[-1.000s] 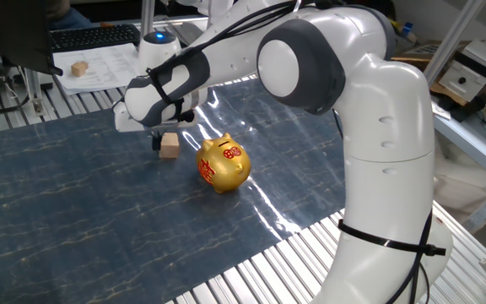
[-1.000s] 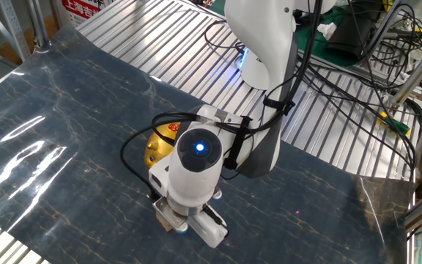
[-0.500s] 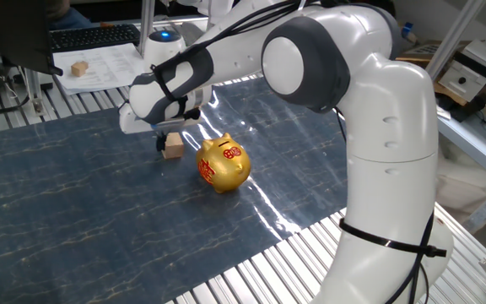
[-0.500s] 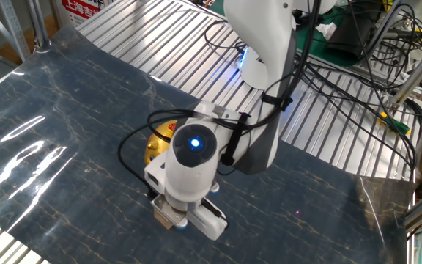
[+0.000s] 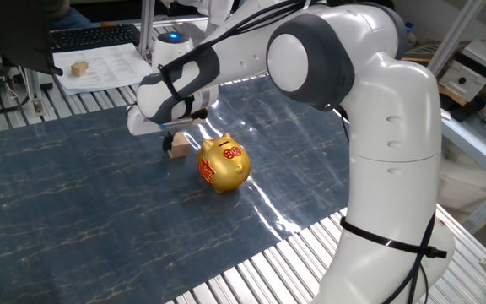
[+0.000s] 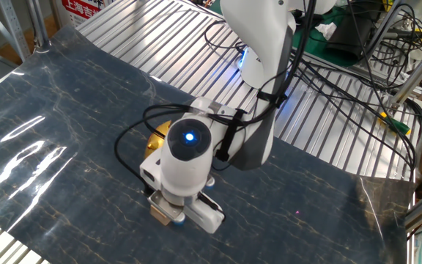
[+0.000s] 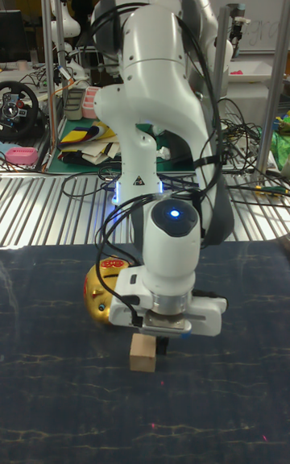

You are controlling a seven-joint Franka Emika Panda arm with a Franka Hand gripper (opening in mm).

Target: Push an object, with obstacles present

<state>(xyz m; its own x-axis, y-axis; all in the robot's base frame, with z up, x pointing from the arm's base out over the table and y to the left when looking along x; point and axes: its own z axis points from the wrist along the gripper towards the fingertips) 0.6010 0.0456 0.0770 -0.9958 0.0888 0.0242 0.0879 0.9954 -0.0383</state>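
Mid-push — pincer (image 7: pixel 163 341) touching wooden cube (image 7: pixel 143 354), jaw state unclear; next, steering it clear of golden pig (image 5: pixel 222 164).

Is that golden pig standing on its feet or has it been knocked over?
Upright. The golden pig sits belly-down on the blue mat, back up and red markings on its side, beside the wooden cube.

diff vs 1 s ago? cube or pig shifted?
The gripper slid a little toward the golden pig, pushing the wooden cube along; the gap between cube and pig has narrowed. Nothing was taken hold of or let go. The pig stayed put, as did the second cube on the papers.
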